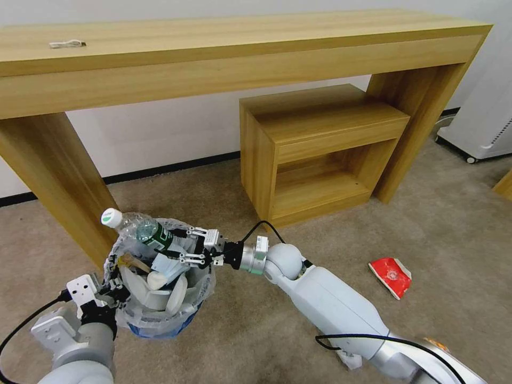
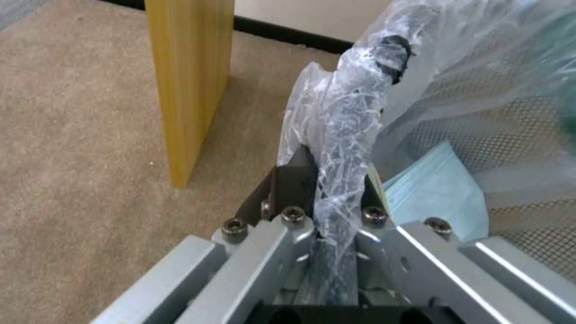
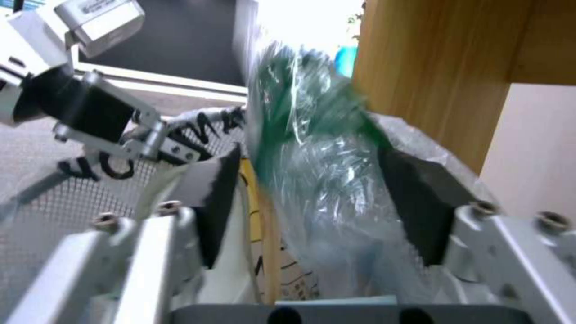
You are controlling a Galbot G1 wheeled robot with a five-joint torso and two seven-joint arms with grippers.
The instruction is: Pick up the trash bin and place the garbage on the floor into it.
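The bin is hanging just off the beige carpet beside the left leg of the long wooden table, its mouth facing up and stuffed full. The left gripper is holding it at the near-left rim, jaws clamped on the rim and its bunched plastic liner. A green-labelled bottle is lying across the top, its long axis slanting from the bin's middle up and leftward, white cap sticking out past the rim toward the table leg. The right gripper is reaching in from the right, jaws standing apart on either side of the bottle's lower end. A pale-blue mask and a white slipper are sitting inside the bin. A red wrapper is lying on open carpet well to the right, nothing near it. A low wooden shelf is standing behind.
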